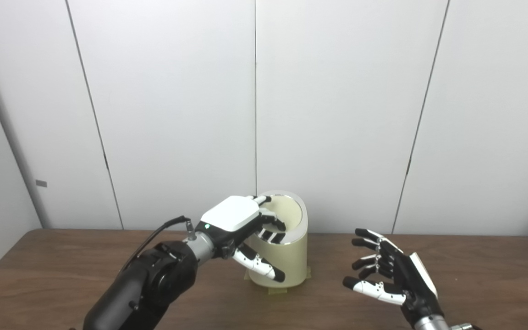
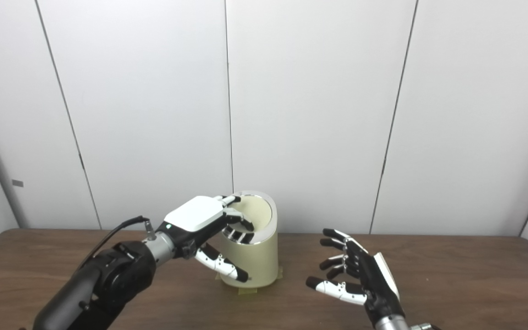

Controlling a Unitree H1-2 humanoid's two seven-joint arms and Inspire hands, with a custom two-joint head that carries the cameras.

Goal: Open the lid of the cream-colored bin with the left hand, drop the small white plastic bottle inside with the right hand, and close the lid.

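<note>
The cream-colored bin stood upright on the brown table, toward its far edge and a little left of the middle, close to the white panelled wall. Small tabs of yellowish tape showed at its base. Its lid was tilted, the pale inner face turned toward the near left, with a shiny metal ring round the opening.

The left hand lay over the bin's left rim, its fingers curled down into the opening against the lid, while its thumb stretched across the outside of the bin's near wall. Whether those fingers truly gripped the lid could not be told.

The right hand hovered above the table, to the right of the bin and well apart from it, palm turned left, fingers spread and empty. The small white plastic bottle was not visible in either view.
</note>
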